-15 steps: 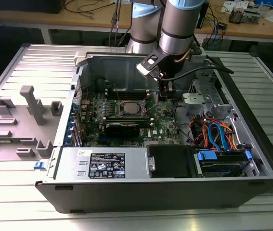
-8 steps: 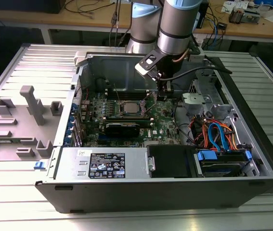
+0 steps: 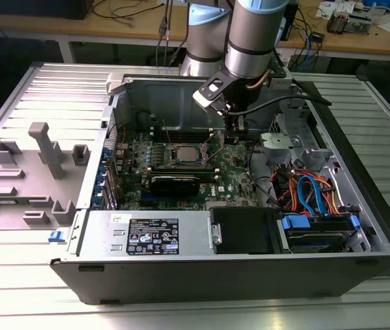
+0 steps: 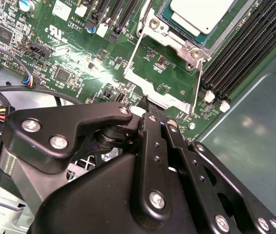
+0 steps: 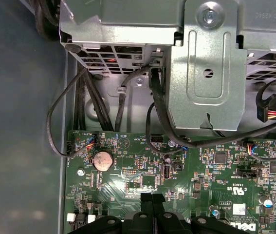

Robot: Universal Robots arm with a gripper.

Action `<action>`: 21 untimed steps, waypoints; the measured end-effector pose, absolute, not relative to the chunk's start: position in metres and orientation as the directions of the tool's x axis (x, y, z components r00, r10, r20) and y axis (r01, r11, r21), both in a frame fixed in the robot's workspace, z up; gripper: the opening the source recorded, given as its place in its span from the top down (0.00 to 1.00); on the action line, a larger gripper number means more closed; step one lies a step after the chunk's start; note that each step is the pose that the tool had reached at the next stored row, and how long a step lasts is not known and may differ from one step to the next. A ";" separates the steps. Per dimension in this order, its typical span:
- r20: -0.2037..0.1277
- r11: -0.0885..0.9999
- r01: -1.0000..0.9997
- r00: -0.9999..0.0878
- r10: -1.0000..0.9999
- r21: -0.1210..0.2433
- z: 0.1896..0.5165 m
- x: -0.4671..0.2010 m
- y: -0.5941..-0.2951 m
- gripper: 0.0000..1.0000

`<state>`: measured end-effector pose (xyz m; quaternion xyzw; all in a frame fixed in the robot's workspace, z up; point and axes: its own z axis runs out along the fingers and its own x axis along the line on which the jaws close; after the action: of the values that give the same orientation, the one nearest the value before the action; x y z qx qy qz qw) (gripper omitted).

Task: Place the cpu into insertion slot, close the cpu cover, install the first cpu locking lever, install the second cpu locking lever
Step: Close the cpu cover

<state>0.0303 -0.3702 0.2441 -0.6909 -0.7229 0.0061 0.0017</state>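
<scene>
Cpu [image 4: 201, 12]: sits flat inside the insertion slot [image 4: 195, 51], pale metal top facing up.
Insertion slot: on the green motherboard [image 3: 239, 180], around the middle of the open computer case [image 3: 201, 278]; it holds the cpu.
Cpu cover [image 4: 158, 93]: swung up off the slot and standing tilted beside it, hinged at one edge of the slot; green board shows through its square cut-out.
Gripper [image 4: 146, 103]: just beside the slot, on the cover's side. The fingers [image 5: 146, 204] are drawn narrow, close together, and their tips meet the cover's free edge. From where I stand I cannot tell whether they pinch that edge or only touch it.
Memory slots [image 4: 237, 51]: long, black and narrow, running along both sides of the slot, all of them bare.
Long black card [image 3: 174, 183]: near the slot, plugged into the motherboard towards the case's front wall.
Silver labelled box [image 3: 112, 232]: further from the slot, against the front wall, with a black box [image 3: 243, 230] next to it.
Blue and orange cables [image 3: 310, 192]: bundled in the case corner, well apart from the slot, on the exterior view's right.
Grey fixture tray [image 3: 36, 172]: outside the case, well apart from the slot, on the exterior view's left, with upright grey blocks on it.
Ribbed metal table [image 3: 29, 302]: carries the case and the tray.
Wooden benches [image 3: 112, 27]: furthest from the slot, behind the arm.
</scene>
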 end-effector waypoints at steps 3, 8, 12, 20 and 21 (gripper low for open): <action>-0.006 0.045 0.999 -0.045 0.999 -0.011 0.245 0.028 -0.370 0.89; -0.005 0.045 0.999 -0.045 0.999 -0.011 0.250 0.023 -0.370 0.89; -0.005 0.045 0.999 -0.045 0.999 -0.011 0.250 0.019 -0.370 0.89; -0.005 0.045 0.999 -0.045 0.999 -0.011 0.250 0.017 -0.370 0.89; -0.005 0.045 0.999 -0.045 0.999 -0.011 0.250 0.017 -0.370 0.89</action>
<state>0.0169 -0.3702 0.2495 -0.6909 -0.7229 0.0058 0.0020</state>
